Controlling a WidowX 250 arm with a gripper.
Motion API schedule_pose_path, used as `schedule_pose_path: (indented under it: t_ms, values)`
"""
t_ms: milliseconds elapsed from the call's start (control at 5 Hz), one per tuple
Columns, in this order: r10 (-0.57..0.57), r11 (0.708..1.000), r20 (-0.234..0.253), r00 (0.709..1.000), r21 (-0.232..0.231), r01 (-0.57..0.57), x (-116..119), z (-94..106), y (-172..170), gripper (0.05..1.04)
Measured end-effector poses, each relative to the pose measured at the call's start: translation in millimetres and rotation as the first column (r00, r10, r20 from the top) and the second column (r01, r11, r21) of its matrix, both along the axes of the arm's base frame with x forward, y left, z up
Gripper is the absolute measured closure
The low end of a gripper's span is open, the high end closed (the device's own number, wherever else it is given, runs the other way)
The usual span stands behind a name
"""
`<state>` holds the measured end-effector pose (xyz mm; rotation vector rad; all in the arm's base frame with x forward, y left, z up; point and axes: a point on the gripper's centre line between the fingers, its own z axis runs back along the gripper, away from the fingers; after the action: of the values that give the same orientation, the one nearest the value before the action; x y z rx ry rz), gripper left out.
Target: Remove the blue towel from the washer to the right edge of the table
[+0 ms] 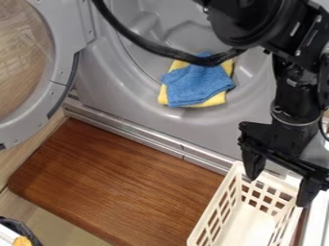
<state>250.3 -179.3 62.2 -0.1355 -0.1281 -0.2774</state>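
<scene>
Fingers point(254, 165) are standing wide apart, gripping nothing. The washer point(128, 96) is gaping behind the table point(116, 178). The basket point(216, 201) is sitting at the table's right end. A yellow cloth point(216, 100) is lying under the blue towel point(196, 85), which is resting inside the washer, up and left of the fingers, so the coming reach is likely heading there.

Above the cream basket point(276, 184), the arm point(250, 21) is showing black all over, from its rounded housing to its claw point(277, 192). Farther up from the basket, small silvery screws point(297, 52) are dotting the casing near short, pale streaks. A thick black cable point(147, 44) (rather hose-like) is looping from the arm. Nearer the basket, a thin metallic ring point(294, 125) is circling the wrist, and blocky black fingers point(254, 163) are tapering toward their tips.
</scene>
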Motion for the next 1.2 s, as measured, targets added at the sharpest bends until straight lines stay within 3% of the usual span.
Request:
schedule_pose_path:
  t_ms: [200,400,600,1200]
  values:
    - [0.007,1.000,-0.032,0.999,0.022,-0.007,-3,-9.6,3,0.083]
    - [0.103,0.992,-0.027,0.994,0.077,-0.100,8,-9.1,26,0.083]
    - [0.175,0.982,-0.027,0.984,0.079,-0.172,19,-9.6,47,0.083]
    - [0.338,0.939,0.133,0.932,0.021,-0.343,54,15.1,116,0.083]
